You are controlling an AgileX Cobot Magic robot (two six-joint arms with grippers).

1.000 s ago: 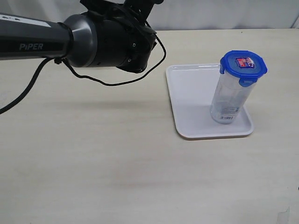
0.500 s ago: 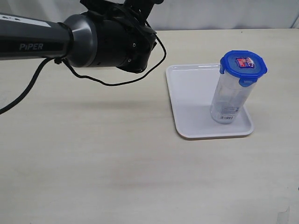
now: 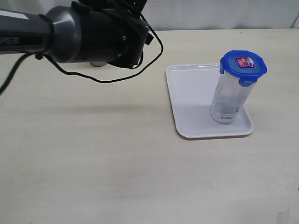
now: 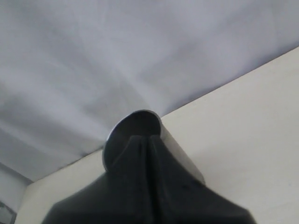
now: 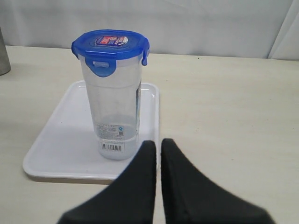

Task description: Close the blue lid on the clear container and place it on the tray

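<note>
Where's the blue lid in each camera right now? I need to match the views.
Exterior view: the blue lid caps the clear container, right of centre, standing on the tray.
Left wrist view: not in it.
Right wrist view: the blue lid tops the clear container, beyond the right gripper.
Shared landmark: the tray, in both those views.

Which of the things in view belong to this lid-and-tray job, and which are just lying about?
Job:
blue lid, on the clear container
clear container, upright on the tray
tray

Lying about:
grey metal tumbler, off the tray
</note>
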